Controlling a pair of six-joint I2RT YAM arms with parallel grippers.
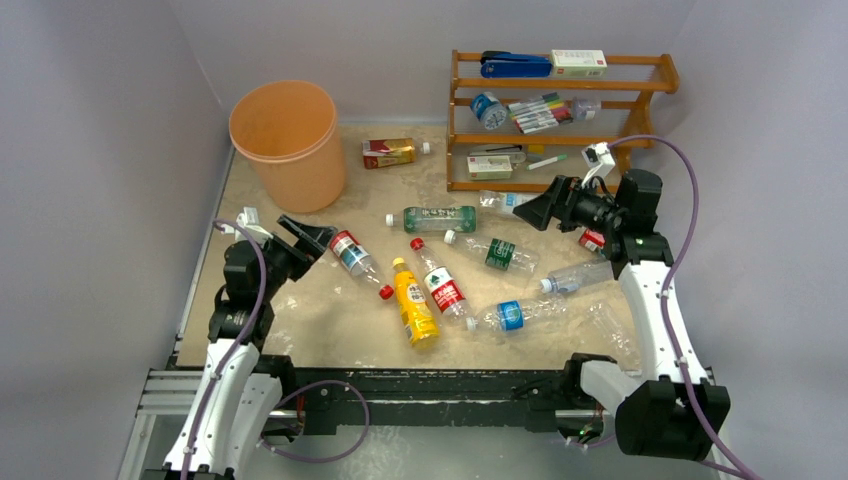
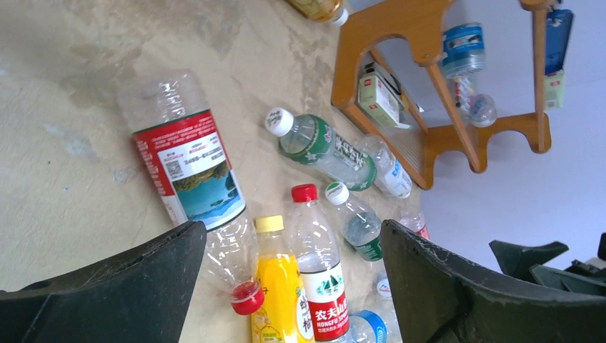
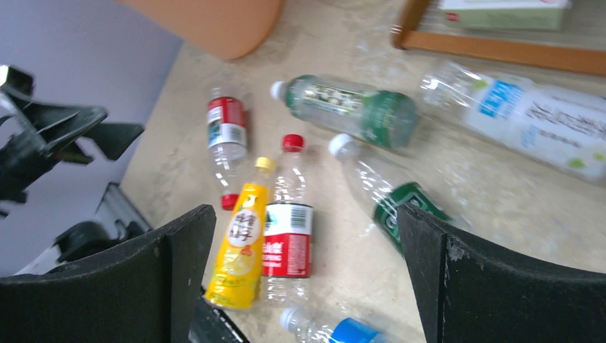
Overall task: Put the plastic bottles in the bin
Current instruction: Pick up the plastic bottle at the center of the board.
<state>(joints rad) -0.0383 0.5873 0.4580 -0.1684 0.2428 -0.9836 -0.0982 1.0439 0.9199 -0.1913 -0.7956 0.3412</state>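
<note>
Plastic bottles (image 1: pixel 437 281) lie loose on the tabletop (image 1: pixel 325 325)
Left fingers (image 1: pixel 308 238) apart near a red-labelled bottle (image 1: pixel 350 253); right fingers (image 1: pixel 540 211) wide apart beside a blue-and-white-labelled bottle (image 1: pixel 503 203)

Peach-orange bin (image 1: pixel 287 140); yellow bottle (image 1: pixel 414 303) (yellow cap); brown wooden rack (image 1: pixel 560 120).

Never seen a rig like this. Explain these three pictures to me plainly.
Two robot arms are bolted at the near edge of the table. The wide picture looks down from above and behind them. The other two come from a camera on each wrist, so the dark shapes along their bottom edges are that arm's own fingers. Many plastic bottles lie scattered on the table, with an orange bin and a wooden rack at the far side. The left end effector and right end effector are both open, holding nothing.
</note>
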